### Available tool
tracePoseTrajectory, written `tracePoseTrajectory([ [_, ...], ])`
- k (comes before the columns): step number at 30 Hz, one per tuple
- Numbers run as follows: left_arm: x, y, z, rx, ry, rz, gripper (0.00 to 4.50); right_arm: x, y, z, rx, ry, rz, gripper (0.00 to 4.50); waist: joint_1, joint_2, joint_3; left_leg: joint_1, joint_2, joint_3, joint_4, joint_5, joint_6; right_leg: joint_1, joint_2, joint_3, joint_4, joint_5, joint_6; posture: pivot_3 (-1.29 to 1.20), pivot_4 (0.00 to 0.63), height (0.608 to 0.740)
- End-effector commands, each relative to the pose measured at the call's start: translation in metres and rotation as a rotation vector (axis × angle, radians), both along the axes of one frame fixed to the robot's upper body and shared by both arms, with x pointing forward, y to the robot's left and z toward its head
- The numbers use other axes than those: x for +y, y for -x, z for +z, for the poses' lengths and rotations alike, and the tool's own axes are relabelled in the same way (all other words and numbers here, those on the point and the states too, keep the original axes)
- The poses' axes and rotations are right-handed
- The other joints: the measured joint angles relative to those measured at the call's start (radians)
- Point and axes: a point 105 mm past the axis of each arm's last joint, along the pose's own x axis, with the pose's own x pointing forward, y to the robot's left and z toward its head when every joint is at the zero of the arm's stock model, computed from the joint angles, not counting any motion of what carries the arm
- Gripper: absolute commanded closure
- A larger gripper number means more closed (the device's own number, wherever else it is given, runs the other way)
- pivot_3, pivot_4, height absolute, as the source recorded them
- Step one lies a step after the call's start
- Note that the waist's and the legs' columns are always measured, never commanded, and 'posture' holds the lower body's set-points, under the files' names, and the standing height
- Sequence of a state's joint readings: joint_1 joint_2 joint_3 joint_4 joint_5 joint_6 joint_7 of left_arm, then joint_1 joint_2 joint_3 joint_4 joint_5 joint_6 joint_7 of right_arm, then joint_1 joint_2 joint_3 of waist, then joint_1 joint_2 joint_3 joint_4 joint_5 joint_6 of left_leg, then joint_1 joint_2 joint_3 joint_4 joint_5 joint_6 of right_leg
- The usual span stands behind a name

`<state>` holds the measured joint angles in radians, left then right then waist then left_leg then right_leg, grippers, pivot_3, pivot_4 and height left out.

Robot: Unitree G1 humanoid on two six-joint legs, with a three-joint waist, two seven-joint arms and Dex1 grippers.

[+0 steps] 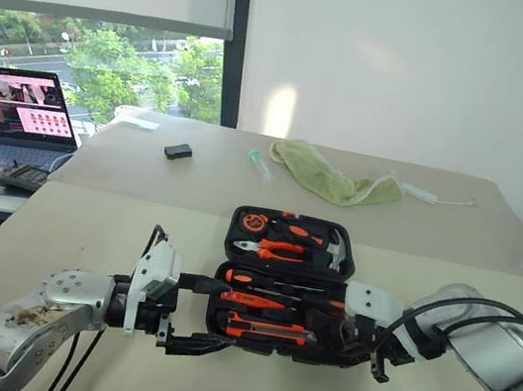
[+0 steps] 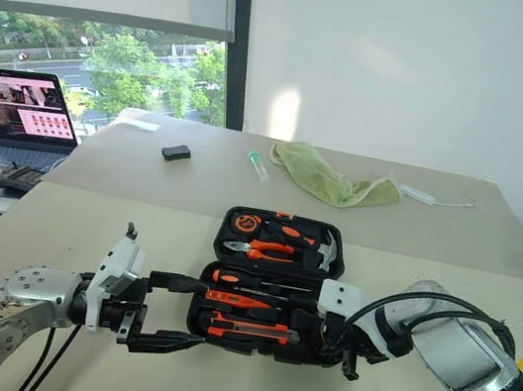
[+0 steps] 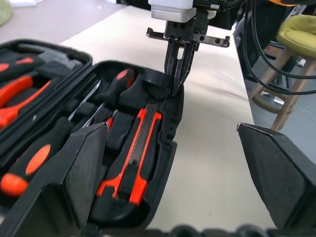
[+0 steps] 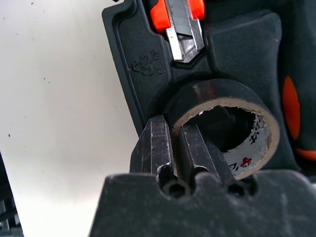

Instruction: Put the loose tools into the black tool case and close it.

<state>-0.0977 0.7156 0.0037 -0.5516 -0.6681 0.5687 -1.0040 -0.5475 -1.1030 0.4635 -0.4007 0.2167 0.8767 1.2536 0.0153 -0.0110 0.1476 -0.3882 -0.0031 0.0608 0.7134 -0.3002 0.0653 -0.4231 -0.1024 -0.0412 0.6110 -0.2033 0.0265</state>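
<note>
Black tape roll (image 4: 224,129) sits in the right-end pocket of the open black tool case (image 1: 282,289), mid tabletop (image 1: 87,217); right pincer (image 4: 176,148) pinched narrow on the roll's wall, one finger inside the core, one outside. Utility knife (image 1: 264,330) and long screwdrivers (image 1: 267,283) seated in slots. Left pincer (image 1: 191,314) spread wide, empty, at the case's left end. Best move, likely: press roll flat, release straight up, avoid dragging it out. Lid half lies behind; tabletop around the case is free for swinging it shut.
</note>
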Motion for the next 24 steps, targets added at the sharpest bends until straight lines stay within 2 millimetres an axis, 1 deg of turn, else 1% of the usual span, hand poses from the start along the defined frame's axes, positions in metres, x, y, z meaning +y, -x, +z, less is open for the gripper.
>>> tracePoseTrajectory([
  [1,0.0,0.003,0.003,-0.031,-0.002,0.017,0.0,0.004,0.002,0.002,0.018,-0.026,0.018,3.18,-0.002,0.0,0.0,0.0,0.0,0.0,0.0,0.0,0.0,0.0,0.0,0.0,0.0,0.0,0.0,0.0,0.15,0.74],
  [3,0.003,0.001,0.002,-0.025,-0.005,0.043,0.0,0.011,0.001,0.015,0.005,-0.087,0.015,2.54,-0.002,0.0,0.0,0.0,0.0,0.0,0.0,0.0,0.0,0.0,0.0,0.0,0.0,0.0,0.0,0.0,0.15,0.74],
  [4,0.005,-0.001,0.002,-0.017,0.0,0.059,0.0,0.013,0.005,0.023,0.012,-0.117,0.018,2.2,0.0,0.0,0.0,0.0,0.0,0.0,0.0,0.0,0.0,-0.001,0.0,0.0,0.0,0.0,0.0,0.0,0.15,0.74],
  [7,0.01,-0.007,0.001,0.001,0.01,0.106,0.0,0.017,0.013,0.04,0.026,-0.189,0.019,2.2,-0.001,0.0,0.0,-0.001,0.001,-0.001,-0.001,0.0,0.0,-0.002,0.0,0.0,0.0,0.0,0.0,0.0,0.15,0.74],
  [9,0.012,-0.015,0.002,0.016,0.027,0.143,0.0,0.019,0.018,0.047,0.032,-0.241,0.014,2.2,-0.001,0.0,0.0,-0.001,0.001,-0.001,-0.001,-0.001,0.002,-0.001,-0.001,0.0,0.0,0.0,0.0,0.0,0.15,0.74],
  [11,0.015,-0.022,0.003,0.025,0.04,0.175,0.0,0.021,0.018,0.05,0.013,-0.289,-0.002,2.2,0.001,0.0,0.0,-0.001,0.001,-0.001,0.0,-0.003,0.005,-0.001,-0.002,0.0,0.0,0.0,0.0,0.0,0.15,0.74],
  [13,0.022,-0.046,0.002,0.017,0.033,0.311,0.0,0.025,-0.005,0.062,-0.108,-0.436,-0.11,2.2,0.0,-0.001,0.0,0.0,0.001,-0.001,0.0,-0.003,0.005,0.0,-0.002,0.0,0.0,0.001,0.001,0.0,0.15,0.74],
  [14,0.025,-0.059,0.001,0.01,0.016,0.381,0.0,0.023,-0.023,0.071,-0.211,-0.521,-0.187,2.2,0.0,-0.001,0.001,0.0,0.0,-0.001,0.0,-0.003,0.005,0.0,-0.002,0.0,0.0,0.001,0.001,0.0,0.15,0.74],
  [15,0.026,-0.072,-0.001,0.005,-0.004,0.446,0.0,0.015,-0.043,0.078,-0.282,-0.583,-0.318,2.2,0.0,-0.002,0.001,0.0,0.0,-0.001,0.001,-0.003,0.004,0.0,-0.002,0.0,0.001,0.002,0.001,0.0,0.15,0.74],
  [16,0.027,-0.083,-0.002,-0.001,-0.021,0.504,0.0,0.006,-0.058,0.08,-0.343,-0.608,-0.421,2.2,0.0,-0.003,0.001,0.0,0.0,-0.001,0.001,-0.001,0.004,0.0,0.0,0.001,0.001,0.003,0.0,0.0,0.15,0.74],
  [17,0.027,-0.094,-0.002,0.0,-0.028,0.571,0.0,-0.002,-0.07,0.081,-0.398,-0.614,-0.498,2.2,0.001,-0.002,0.001,0.0,0.0,-0.001,0.001,0.0,0.003,0.0,0.001,0.001,0.001,0.004,0.0,0.0,0.15,0.74],
  [19,0.022,-0.11,0.004,0.034,0.014,0.657,0.0,-0.009,-0.081,0.081,-0.414,-0.639,-0.574,2.2,0.006,-0.002,0.001,-0.001,-0.002,0.0,0.001,0.003,0.002,0.0,0.002,0.002,0.001,0.007,0.001,0.0,0.15,0.74],
  [20,0.018,-0.119,0.009,0.044,0.036,0.697,0.0,-0.013,-0.086,0.081,-0.422,-0.642,-0.607,1.93,0.008,-0.002,0.001,-0.002,-0.002,0.0,0.001,0.005,-0.002,-0.001,0.002,0.002,0.001,0.007,0.001,0.0,0.15,0.74],
  [22,0.013,-0.136,0.013,0.097,0.061,0.774,0.0,-0.018,-0.094,0.078,-0.42,-0.628,-0.649,1.47,0.011,-0.003,0.002,-0.002,-0.002,0.0,0.001,0.006,-0.003,-0.001,0.002,0.001,0.001,0.007,0.001,0.0,0.15,0.74],
  [24,0.011,-0.153,0.014,0.138,0.027,0.861,0.0,-0.022,-0.105,0.074,-0.42,-0.59,-0.693,0.75,0.008,-0.003,0.002,-0.004,-0.002,0.0,0.001,0.006,-0.003,-0.002,0.004,0.001,0.001,0.007,0.001,0.0,0.15,0.74],
])
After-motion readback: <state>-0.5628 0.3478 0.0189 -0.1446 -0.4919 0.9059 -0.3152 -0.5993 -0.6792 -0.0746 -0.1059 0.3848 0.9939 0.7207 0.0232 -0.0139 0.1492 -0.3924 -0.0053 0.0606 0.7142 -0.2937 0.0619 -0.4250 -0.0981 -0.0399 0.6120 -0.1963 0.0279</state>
